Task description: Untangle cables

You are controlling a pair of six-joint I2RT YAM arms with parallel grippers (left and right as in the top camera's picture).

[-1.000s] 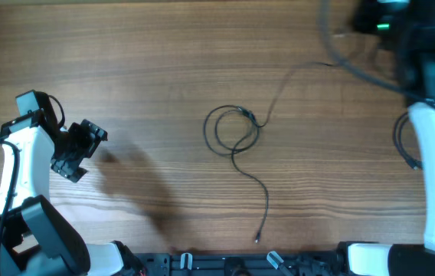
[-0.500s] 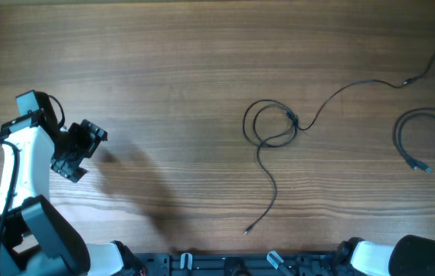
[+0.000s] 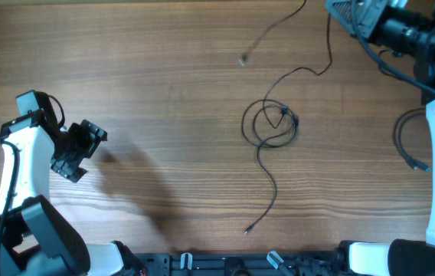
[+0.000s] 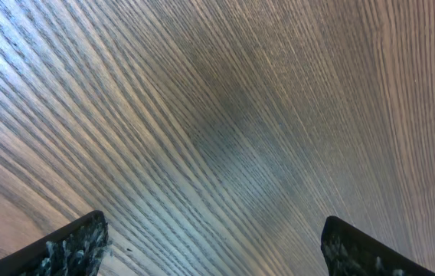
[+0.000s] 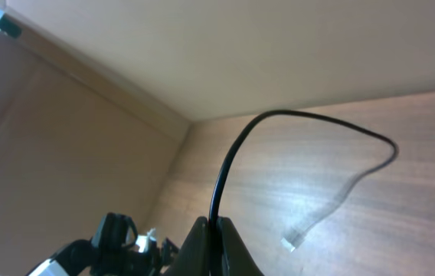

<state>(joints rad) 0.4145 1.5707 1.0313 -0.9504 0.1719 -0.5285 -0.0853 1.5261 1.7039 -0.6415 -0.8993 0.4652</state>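
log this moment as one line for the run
left claw: open, over table | right claw: shut on cable, raised at far right | cable: looped mid-table, not yet untangled

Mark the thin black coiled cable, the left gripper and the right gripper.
thin black coiled cable (image 3: 246, 125), overhead view, left side of its loop.
left gripper (image 3: 83, 152), overhead view, between its open fingertips.
right gripper (image 5: 214, 228), right wrist view, between fingertips shut on the cable.
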